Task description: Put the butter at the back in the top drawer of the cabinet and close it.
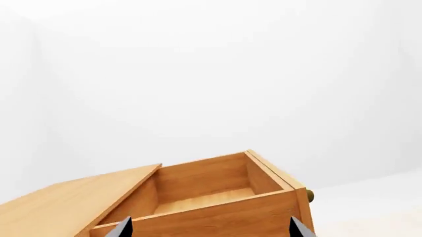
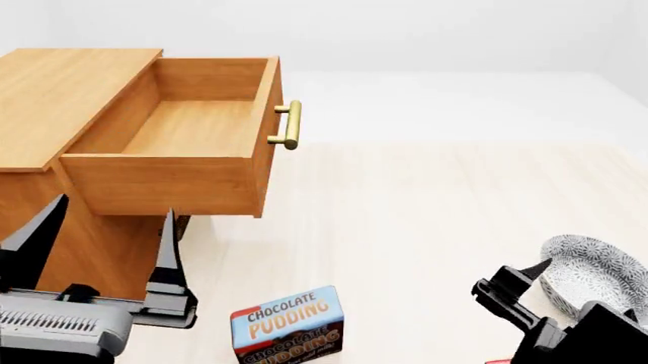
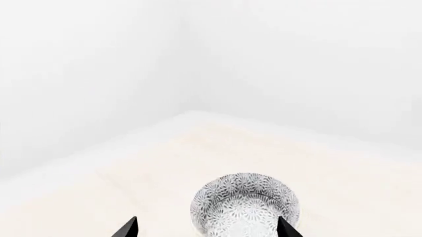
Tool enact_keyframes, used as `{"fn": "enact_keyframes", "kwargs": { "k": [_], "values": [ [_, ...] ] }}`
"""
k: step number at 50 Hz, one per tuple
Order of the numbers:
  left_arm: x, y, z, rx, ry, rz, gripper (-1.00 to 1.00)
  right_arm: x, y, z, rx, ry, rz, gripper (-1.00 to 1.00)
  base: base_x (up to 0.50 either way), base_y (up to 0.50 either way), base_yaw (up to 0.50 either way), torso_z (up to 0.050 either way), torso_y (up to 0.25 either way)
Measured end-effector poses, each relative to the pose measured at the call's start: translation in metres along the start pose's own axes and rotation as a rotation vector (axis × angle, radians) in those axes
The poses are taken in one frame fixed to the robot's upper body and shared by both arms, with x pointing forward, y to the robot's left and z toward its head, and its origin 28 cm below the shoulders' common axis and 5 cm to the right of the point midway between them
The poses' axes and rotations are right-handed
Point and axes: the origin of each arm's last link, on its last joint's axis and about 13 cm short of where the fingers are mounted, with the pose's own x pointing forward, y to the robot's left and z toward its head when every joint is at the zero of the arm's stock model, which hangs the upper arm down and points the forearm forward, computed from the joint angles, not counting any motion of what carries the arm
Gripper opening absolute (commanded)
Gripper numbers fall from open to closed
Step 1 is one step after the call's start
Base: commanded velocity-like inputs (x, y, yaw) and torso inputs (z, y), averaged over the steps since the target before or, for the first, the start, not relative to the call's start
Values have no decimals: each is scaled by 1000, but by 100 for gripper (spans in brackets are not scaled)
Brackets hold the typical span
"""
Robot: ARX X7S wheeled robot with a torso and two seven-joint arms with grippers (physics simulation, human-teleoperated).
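Head view: top drawer of cabinet is pulled out, nothing seen inside, just ahead of left gripper, whose fingers are spread wide. Right gripper is also spread, patterned bowl just beyond it. Pudding box sits between grippers. Butter cannot be identified.

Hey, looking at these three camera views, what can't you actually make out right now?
- The small red butter box: head view, only a red sliver shows, cut by the bottom edge beside the right gripper.
- The two lower drawers of the light-brown wooden cabinet: head view, hidden under the open top drawer and behind the left gripper.
- The chocolate pudding box: its lower part is cropped.
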Motion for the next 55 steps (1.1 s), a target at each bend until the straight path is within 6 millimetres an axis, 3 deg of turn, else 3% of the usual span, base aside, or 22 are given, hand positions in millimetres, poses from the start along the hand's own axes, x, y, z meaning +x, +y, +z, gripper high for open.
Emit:
{"fn": "enact_keyframes", "kwargs": {
  "k": [25,55],
  "values": [
    [-10,-1,-6,-38,-8,-47,100,23,-4,6,103,256,-518,100,0,0,0,0,0],
    [-18,-10,-15,-85,19,-105,100,33,-5,0,179,605,-528,100,0,0,0,0,0]
  ]
}}
